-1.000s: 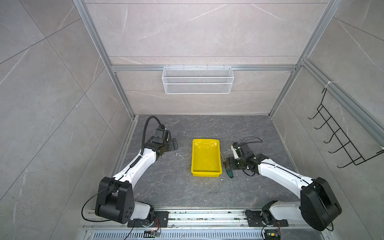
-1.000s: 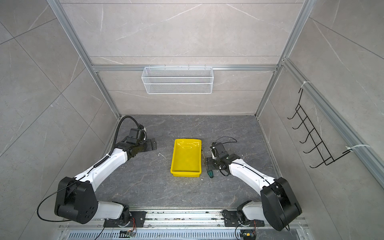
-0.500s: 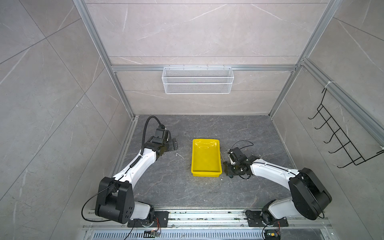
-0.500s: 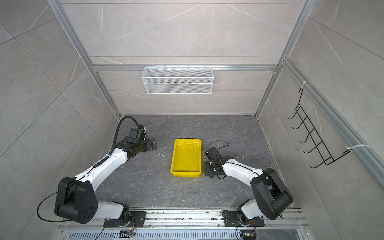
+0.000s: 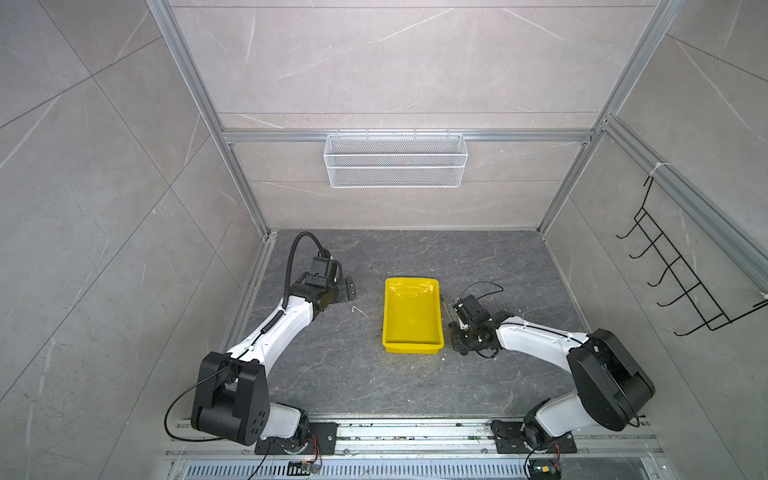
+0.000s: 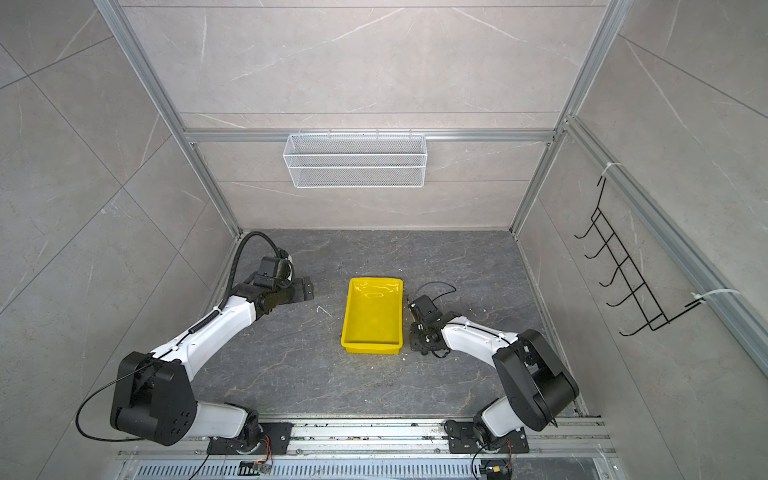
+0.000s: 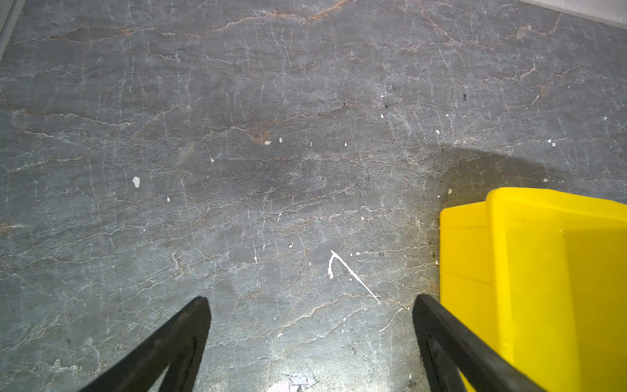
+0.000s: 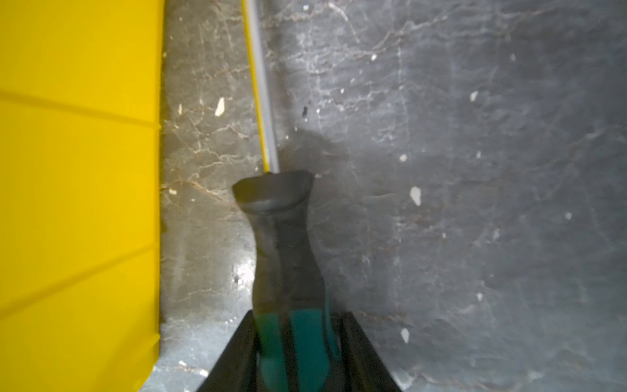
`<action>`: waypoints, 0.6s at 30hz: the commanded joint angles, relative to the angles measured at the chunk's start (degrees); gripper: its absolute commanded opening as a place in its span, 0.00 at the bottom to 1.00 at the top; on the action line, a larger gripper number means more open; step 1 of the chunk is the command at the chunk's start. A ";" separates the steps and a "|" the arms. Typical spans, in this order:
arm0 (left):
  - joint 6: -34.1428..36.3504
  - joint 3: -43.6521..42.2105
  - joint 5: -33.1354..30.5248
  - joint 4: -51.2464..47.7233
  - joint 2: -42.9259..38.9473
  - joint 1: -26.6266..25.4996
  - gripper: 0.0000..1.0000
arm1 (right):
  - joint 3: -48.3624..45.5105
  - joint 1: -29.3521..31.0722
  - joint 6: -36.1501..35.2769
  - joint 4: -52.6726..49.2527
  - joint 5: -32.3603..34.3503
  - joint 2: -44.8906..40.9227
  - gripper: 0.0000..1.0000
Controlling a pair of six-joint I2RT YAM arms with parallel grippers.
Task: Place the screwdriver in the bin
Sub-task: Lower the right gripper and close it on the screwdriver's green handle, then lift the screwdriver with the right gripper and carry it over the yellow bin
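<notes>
Screwdriver [image 8: 285,244] transfer inspected. Left of bin [image 5: 411,316]: left gripper [image 7: 310,300] found wide open, empty. Just right of bin: right gripper [image 8: 298,319] found newly closed from open onto green-black handle, shaft alongside bin wall, outside it. Grasp judged made; lift over rim outstanding.
</notes>
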 commanded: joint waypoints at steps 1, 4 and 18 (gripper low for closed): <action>-1.04 1.96 -0.44 0.64 0.72 -0.19 0.96 | 0.53 0.29 -0.09 0.01 0.66 1.68 0.30; -1.06 1.92 -0.54 0.60 0.74 -0.19 0.96 | 0.92 0.29 -0.35 -0.27 0.70 1.38 0.23; -0.93 1.45 -0.62 1.33 1.42 -0.21 0.96 | 4.85 0.33 -2.42 -7.31 5.39 -6.01 0.08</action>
